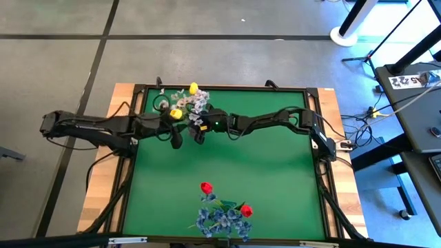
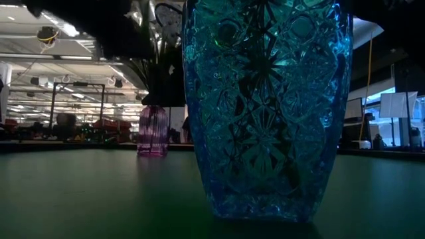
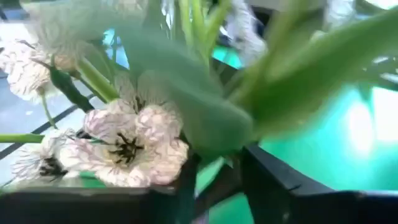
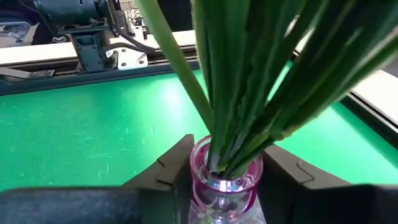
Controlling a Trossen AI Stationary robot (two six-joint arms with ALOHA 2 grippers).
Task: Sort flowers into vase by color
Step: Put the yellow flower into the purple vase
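A small pink glass vase (image 4: 224, 186) stands at the far middle of the table and shows far off as the pink vase (image 2: 153, 129) in the low view. Green stalks (image 4: 249, 93) stick into its mouth, carrying two yellow tulips (image 1: 176, 114) and white sprays (image 1: 198, 103). My right gripper (image 4: 225, 177) is part open around this vase. My left gripper (image 3: 221, 186) is open right beside the bunch, among white blossoms (image 3: 130, 146) and leaves, with a green stalk (image 3: 210, 174) between its fingers. I cannot tell whether it touches that stalk. Two red tulips (image 1: 206, 187) and a blue bunch (image 1: 220, 220) stand in a blue cut-glass vase (image 2: 265, 106) at the near edge. My right gripper has the pink vase's neck (image 4: 205, 180), just under the rim, between its two fingers. The fingers come from the table's right side, one on each side of the neck. The vase stands upright on the table with the stalks rising from its mouth.
The green mat (image 1: 227, 165) lies bare between the two vases. A black frame (image 1: 324, 172) borders the table. The blue vase fills most of the low view.
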